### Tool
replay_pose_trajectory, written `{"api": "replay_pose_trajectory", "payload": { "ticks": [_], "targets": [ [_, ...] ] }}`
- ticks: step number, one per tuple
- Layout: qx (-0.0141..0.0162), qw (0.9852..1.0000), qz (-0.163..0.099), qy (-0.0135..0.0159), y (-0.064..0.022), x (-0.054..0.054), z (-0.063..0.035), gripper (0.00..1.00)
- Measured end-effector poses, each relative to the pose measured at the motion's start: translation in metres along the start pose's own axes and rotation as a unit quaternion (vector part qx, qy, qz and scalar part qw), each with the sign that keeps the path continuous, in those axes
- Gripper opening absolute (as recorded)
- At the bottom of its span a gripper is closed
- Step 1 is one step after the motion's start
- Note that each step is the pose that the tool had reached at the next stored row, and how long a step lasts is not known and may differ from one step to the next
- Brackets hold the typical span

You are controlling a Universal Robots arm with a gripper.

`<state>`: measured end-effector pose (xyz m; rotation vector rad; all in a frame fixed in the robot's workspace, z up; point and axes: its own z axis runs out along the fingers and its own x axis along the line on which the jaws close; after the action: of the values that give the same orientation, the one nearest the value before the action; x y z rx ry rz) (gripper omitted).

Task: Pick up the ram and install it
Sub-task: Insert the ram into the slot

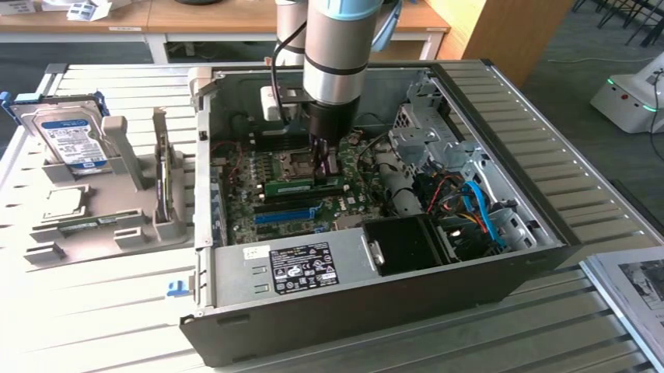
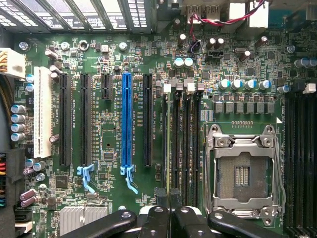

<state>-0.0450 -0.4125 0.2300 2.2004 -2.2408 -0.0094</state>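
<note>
Clenched on the ram (image 1: pixel 301 186), the pincer (image 1: pixel 331 177) reaches straight down from the arm into the open computer case (image 1: pixel 539 194), low over the motherboard (image 1: pixel 244 210). In the exterior view the green stick stands on its long edge, gripped near the end toward that view's right, and lies level just above the board between the CPU socket (image 1: pixel 294 163) and the blue expansion slot (image 1: pixel 282 215). In the wrist view the two black fingers (image 2: pixel 161 196) press close together on the ram (image 2: pixel 167 148), seen edge-on as a thin line. It runs along the memory slots (image 2: pixel 185 144) on the side farthest from the CPU socket (image 2: pixel 242 173) and next to a black expansion slot (image 2: pixel 147 119). Whether it sits in a slot or hangs just over it, I cannot tell. Outside the case, toward the exterior view's left, a hard drive (image 1: pixel 71 140) with a blue-white label stands upright in a grey holder (image 1: pixel 114 225) on the slatted table (image 1: pixel 104 326)
</note>
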Motion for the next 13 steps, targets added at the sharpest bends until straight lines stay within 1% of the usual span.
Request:
{"api": "replay_pose_trajectory", "payload": {
  "ticks": [13],
  "targets": [
    [0.0000,1.0000,0.000,0.0000,0.0003,0.0000,0.0017,0.11]
  ]
}}
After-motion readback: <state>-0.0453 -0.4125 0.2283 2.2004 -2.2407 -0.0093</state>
